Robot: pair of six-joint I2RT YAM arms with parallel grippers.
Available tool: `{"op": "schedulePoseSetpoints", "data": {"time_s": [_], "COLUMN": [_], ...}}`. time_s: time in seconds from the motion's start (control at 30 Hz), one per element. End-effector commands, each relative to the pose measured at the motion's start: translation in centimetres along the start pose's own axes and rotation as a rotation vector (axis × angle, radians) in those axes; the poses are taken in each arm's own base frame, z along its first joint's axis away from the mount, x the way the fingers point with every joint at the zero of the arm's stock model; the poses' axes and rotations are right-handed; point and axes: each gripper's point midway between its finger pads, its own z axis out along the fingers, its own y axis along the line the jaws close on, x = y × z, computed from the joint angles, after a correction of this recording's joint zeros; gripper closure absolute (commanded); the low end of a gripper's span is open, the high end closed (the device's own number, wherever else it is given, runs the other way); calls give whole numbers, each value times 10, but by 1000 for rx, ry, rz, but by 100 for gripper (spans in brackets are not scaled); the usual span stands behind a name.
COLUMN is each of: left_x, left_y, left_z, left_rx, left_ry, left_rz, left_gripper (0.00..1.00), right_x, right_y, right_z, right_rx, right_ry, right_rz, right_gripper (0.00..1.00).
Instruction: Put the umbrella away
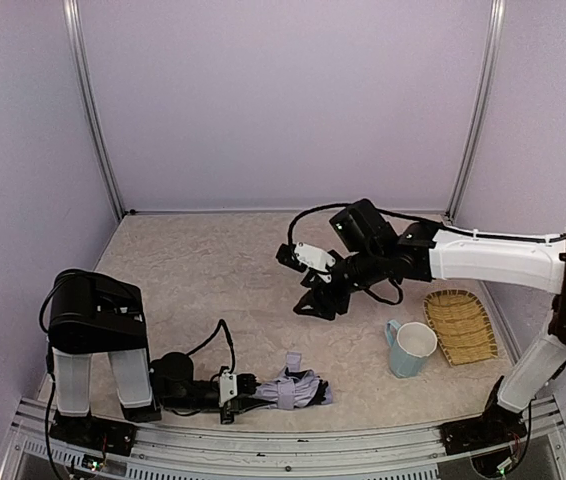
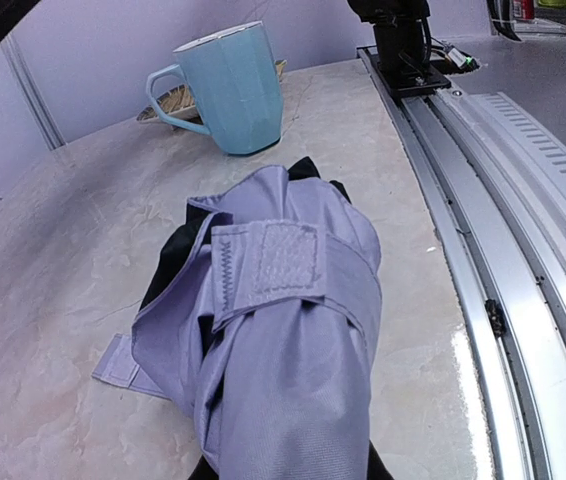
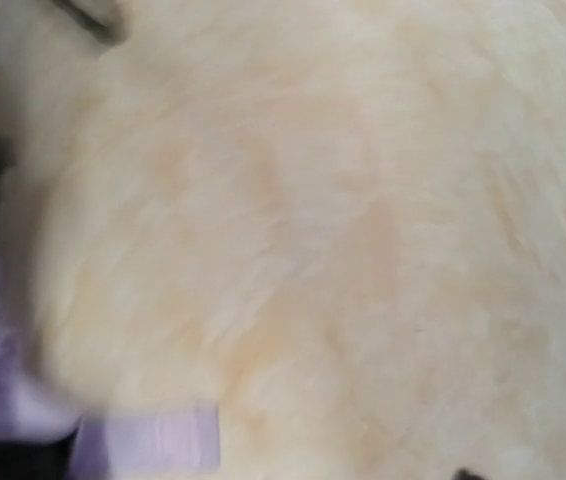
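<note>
While the left arm lay low along the near edge of the table (image 1: 213, 270), the left gripper (image 1: 248, 388) pointed right with its fingers closed narrow on 1 end of the umbrella (image 1: 298, 390). The umbrella was folded into a loose bundle and rested on the table a little left of centre, just on the far side of the rail (image 1: 313, 440). In the left wrist view lavender fabric filled the middle, with black lining (image 2: 178, 260) showing along its far side. A strap (image 2: 283, 265) with a pale hook-and-loop patch crossed the bundle, and 1 loose lavender tab lay flat on the table on the far side. Only black slivers of the fingers showed at the bottom edge, on either side of the fabric.

The right arm reached in from the right, and the right gripper (image 1: 318, 303) hung above the middle of the table, well apart from the umbrella and beyond it. Its fingers stood a little more than half open. The top view showed them as a dark cluster, and the right wrist view was blurred, giving only beige tabletop and a lavender strip at lower left.

A pale blue mug (image 1: 411, 348) stood upright to the right of the umbrella, its handle to the left. A woven tray (image 1: 460, 325) lay just beside it, on its right and far side; whether they touched I could not tell.
</note>
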Motion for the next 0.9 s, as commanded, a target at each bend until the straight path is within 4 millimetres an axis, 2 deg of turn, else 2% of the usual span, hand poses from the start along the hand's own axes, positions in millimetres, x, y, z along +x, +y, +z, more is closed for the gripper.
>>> {"op": "schedulePoseSetpoints", "data": {"time_s": [0.0,0.07,0.13,0.37,0.63,0.77,0.87], "left_x": [48,49,48,46,45,45,45], "left_y": [-37,-38,-37,-38,-38,-39,-39], "left_z": [-19,-18,-18,-19,-19,-19,-19], "left_rx": [108,110,108,112,111,113,114], "left_ry": [161,164,161,151,148,147,146], "left_rz": [-45,-41,-44,-48,-47,-46,-45], "left_gripper": [100,100,100,100,100,100,100], "right_x": [38,56,66,84,85,82,76], "right_y": [-8,0,13,48,79,91,94], "right_z": [38,55,66,90,104,111,114], "right_rx": [-129,-192,-253,-456,-659,-726,-762], "right_ry": [187,285,332,402,392,372,342], "right_rz": [325,379,417,508,626,669,697], "right_gripper": [40,42,42,42,45,54,71]}}
